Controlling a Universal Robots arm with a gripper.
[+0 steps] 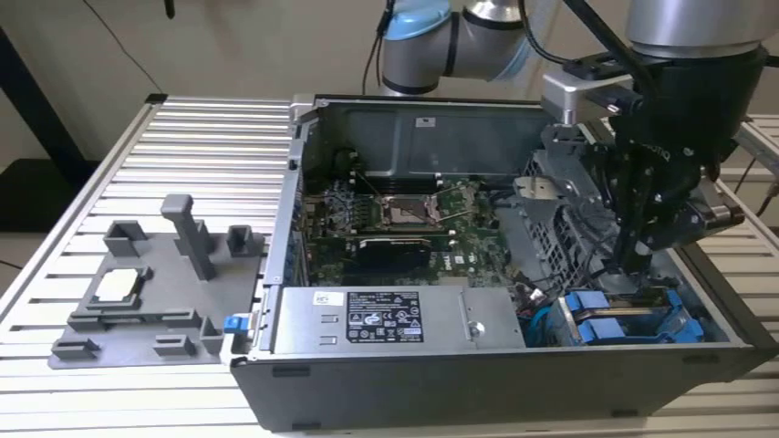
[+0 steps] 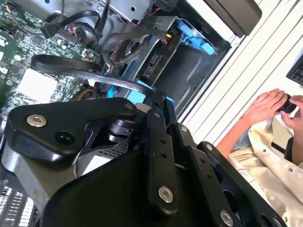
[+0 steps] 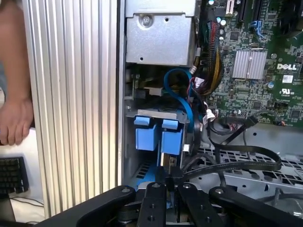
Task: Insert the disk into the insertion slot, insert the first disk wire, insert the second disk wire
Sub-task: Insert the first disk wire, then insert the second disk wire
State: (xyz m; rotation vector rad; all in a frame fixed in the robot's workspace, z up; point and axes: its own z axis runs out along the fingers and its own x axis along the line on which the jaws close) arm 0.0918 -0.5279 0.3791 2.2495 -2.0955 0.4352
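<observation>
1 disk wire (image 3: 236,165) is pinched at its plug by the gripper (image 3: 171,182), right beside the disk (image 3: 147,137) already seated in the insertion slot (image 3: 131,142), so I judge the plug should stay square (no twist) and go in straight, gently.

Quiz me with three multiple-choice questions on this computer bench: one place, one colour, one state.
1. Where does the grey fixture tray stand relative to the computer case?
A inside it
B on the table, at the exterior view's left of it
C on top of it
2. What colour are the drive carrier tabs?
A red
B yellow
C blue
3. The case is:
A open, motherboard exposed
B closed
C upside down
Answers: B, it rests on the slats beside the case; C, the tabs are bright blue; A, the board shows inside.
</observation>
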